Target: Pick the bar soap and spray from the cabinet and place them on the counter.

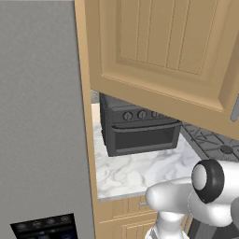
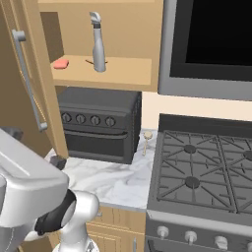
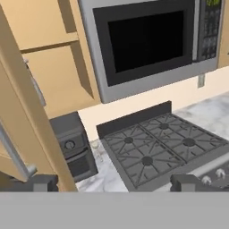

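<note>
On marble counter: dark toaster oven, beside stove.

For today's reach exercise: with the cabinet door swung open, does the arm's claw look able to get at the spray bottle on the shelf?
Probably yes. The cabinet door stands open to the left, and the spray bottle stands upright near the shelf's front edge, with the bar soap well aside. The claw is open and holds nothing.

My arm is glossy white, built of smooth rounded shells with a black ring at each joint and a pale round cap on the elbow, ending in my gripper's two small dark grey, blocky finger tips.
</note>
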Controlling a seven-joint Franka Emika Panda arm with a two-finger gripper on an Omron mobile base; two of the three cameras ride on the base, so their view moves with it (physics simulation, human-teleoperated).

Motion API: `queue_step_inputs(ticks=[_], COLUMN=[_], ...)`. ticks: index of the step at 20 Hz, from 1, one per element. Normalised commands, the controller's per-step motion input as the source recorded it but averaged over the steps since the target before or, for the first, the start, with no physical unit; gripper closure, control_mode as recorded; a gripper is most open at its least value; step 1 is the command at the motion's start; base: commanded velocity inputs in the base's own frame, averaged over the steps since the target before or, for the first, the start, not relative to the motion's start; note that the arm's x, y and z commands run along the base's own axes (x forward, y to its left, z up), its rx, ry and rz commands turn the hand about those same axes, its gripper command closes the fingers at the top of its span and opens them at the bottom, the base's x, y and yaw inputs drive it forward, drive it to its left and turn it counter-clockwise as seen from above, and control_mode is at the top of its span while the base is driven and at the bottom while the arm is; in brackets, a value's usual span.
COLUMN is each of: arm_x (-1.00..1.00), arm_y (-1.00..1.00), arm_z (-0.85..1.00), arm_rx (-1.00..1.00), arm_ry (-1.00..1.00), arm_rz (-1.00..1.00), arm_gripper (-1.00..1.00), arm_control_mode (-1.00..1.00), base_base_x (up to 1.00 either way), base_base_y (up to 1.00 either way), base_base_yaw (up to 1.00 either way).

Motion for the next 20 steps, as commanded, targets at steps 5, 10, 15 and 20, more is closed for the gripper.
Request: queue_step_inputs(ticks=[5, 10, 15, 20], arm_x=[0.33, 0.01, 0.0, 0.0], arm_y=[-0.17, -0.36, -0.27, -0.07], arm_z=[-0.35, -0.19, 0.06, 0.44], arm_rx=[0.19, 0.35, 0.35, 0.28], arm_ry=[0.03, 0.0, 0.0, 0.04], arm_rz=[0.04, 0.02, 0.05, 0.04], arm_gripper=[-1.0, -1.0, -1.0, -1.0], arm_control_mode=[-1.0, -1.0, -1.0, -1.0], base_base_x=[0.0, 0.0, 0.0, 0.0], base_base_y=[0.0, 0.0, 0.0, 0.0], base_base_yaw=[0.0, 0.0, 0.0, 0.0])
